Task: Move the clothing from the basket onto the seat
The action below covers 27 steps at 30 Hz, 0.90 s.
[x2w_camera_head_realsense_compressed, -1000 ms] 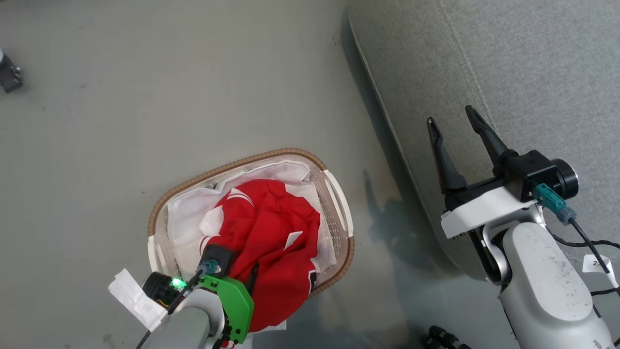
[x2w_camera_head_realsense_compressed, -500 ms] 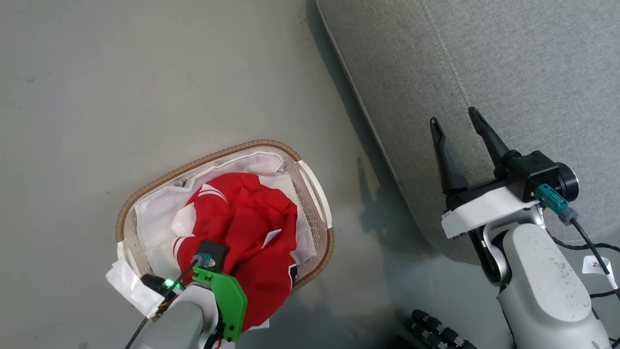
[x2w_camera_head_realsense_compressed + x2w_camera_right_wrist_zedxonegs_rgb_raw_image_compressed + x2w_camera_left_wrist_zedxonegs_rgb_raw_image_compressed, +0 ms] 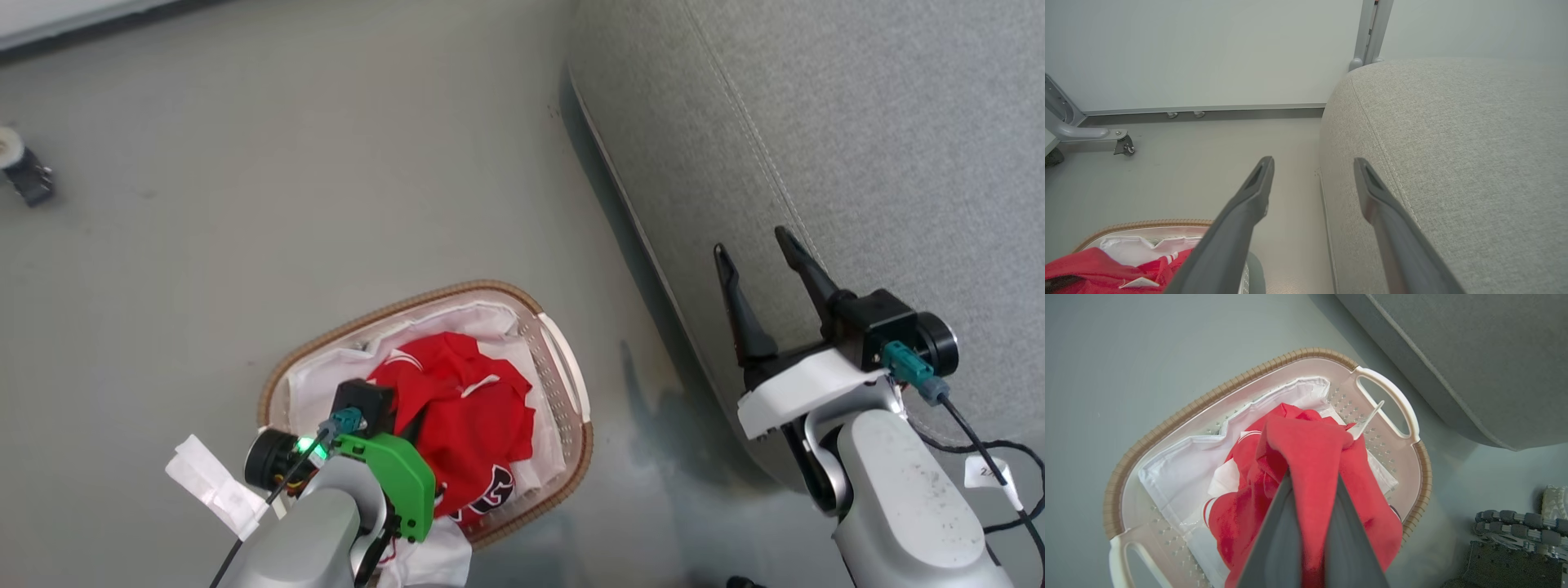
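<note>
The cream basket (image 3: 563,371) with its brown woven rim stands on the floor beside the grey sofa seat (image 3: 857,147). Red clothing (image 3: 478,408) with white stripes and black-and-white lettering lies bunched on the white liner. In the left wrist view my left gripper (image 3: 1313,475) is shut on a raised fold of the red clothing (image 3: 1306,449) above the basket (image 3: 1208,401). Its fingers are partly hidden under the green mount in the head view. My right gripper (image 3: 753,242) stands open and holds nothing over the sofa's rounded edge; its wrist view shows the right gripper (image 3: 1313,163) there too.
A grey floor (image 3: 286,204) surrounds the basket. A wheeled metal frame leg (image 3: 1122,145) stands by the far wall. A small dark caster (image 3: 28,175) sits at the far left. Ribbed dark parts (image 3: 1515,522) lie on the floor near the basket.
The head camera has shifted. My left gripper has drawn the red fabric up into a narrower bunch, baring the lettered part underneath. The right gripper stays open by the sofa.
</note>
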{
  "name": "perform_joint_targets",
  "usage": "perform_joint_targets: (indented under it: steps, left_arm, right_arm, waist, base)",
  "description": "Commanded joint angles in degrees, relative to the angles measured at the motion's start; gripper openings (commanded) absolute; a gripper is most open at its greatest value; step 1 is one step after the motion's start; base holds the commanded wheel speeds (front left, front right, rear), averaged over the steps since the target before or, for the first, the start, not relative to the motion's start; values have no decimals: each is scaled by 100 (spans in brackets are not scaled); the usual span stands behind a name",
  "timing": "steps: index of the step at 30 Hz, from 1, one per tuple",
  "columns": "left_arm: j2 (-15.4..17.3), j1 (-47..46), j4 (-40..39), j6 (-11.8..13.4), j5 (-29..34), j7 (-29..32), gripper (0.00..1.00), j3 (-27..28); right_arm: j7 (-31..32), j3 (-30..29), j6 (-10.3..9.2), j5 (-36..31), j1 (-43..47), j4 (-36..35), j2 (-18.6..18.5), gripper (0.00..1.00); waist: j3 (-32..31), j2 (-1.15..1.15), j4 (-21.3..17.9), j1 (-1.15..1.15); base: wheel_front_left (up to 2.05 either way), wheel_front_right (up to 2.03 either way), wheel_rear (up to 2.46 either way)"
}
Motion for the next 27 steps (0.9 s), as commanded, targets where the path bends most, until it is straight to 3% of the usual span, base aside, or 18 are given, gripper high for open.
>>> perform_joint_targets:
  steps: [1, 9, 17, 27]
  left_arm:
    - [60, 151, -200, 10, 95, -29, 0, 112]
    - [137, 716, -1749, 124, 688, -28, 0, 988]
    - [31, 1155, -3066, 45, 1287, -29, 0, 1684]
    - [-106, 887, -3950, -9, 1594, -29, 0, 1978]
  right_arm:
    - [-26, 15, -4, 36, 115, 41, -32, 100]
    - [-26, 93, -5, 53, 449, 165, 16, 100]
    - [-26, 105, -5, 93, 767, 288, 57, 100]
    - [-26, 493, -5, 138, 935, 317, 4, 100]
  waist:
    - [-511, 34, 351, 0]
    - [-1215, 34, 661, 0]
    - [-1793, 34, 811, 0]
    - [-2099, 34, 861, 0]
  base:
    - [0, 0, 0]
    - [0, 0, 0]
    - [0, 0, 0]
    - [0, 0, 0]
